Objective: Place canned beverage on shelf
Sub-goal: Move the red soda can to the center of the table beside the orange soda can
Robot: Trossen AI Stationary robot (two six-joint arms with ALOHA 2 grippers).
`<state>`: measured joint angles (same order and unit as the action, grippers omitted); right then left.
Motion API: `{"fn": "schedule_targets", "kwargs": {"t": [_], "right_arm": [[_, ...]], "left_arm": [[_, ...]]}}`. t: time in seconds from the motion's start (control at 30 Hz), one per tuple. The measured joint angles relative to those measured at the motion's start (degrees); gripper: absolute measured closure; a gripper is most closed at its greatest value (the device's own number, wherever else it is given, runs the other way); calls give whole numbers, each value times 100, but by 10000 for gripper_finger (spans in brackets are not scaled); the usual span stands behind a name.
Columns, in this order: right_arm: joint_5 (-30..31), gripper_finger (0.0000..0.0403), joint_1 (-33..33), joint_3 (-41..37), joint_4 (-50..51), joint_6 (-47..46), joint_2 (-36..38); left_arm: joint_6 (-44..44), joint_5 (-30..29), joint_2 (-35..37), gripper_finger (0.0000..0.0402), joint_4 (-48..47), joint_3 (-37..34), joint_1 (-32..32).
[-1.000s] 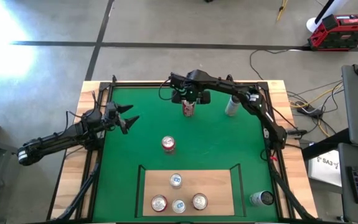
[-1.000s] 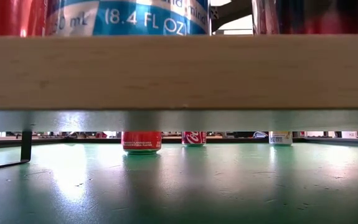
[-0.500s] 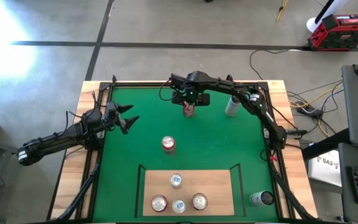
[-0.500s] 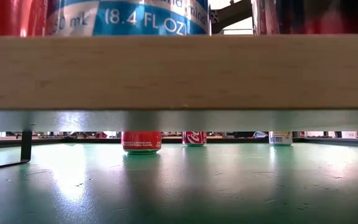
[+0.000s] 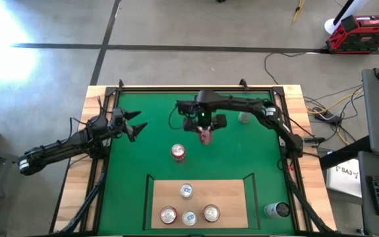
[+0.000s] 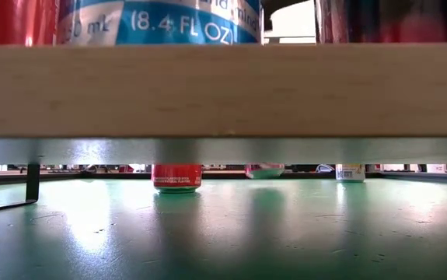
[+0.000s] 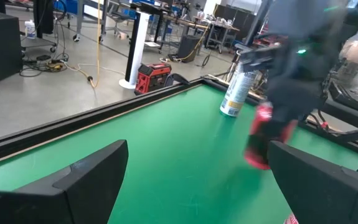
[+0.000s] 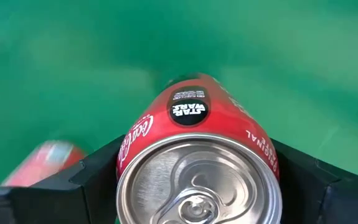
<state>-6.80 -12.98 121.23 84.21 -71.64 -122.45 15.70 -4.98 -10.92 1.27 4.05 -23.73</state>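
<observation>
High view: our right gripper [image 5: 205, 133] clenches a red can [image 5: 206, 136] above the middle of the green mat [image 5: 156, 125], lifted clear, long axis near upright, lid up toward the wrist. Our left gripper [image 5: 138, 126] waits, fingers spread, near the mat's left edge.

bright, even light; glare on the green mat [image 6: 223, 225]; wrist views motion-blurred.

Grey concrete floor [image 5: 176, 26], red toolbox [image 5: 362, 31], yellow cable [image 5: 344, 100]

Red can [image 8: 198, 168] between the right end effector [image 8: 198, 186] fingers [image 8: 98, 180], above green mat [image 8: 73, 62].
</observation>
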Motion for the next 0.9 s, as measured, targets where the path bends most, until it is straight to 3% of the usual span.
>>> {"fn": "schedule_targets", "kwargs": {"t": [0.43,0.6,0.9], "right_arm": [[795,105,1727,0,260,-2057,587],[940,105,2163,-2,273,-2935,587],[1191,103,2581,-510,38,-3645,587]], "left_arm": [[0,-1,2,32,0,0,-2],[2,1,0,32,1,0,0],[2,0,2,32,-1,0,-1]]}}
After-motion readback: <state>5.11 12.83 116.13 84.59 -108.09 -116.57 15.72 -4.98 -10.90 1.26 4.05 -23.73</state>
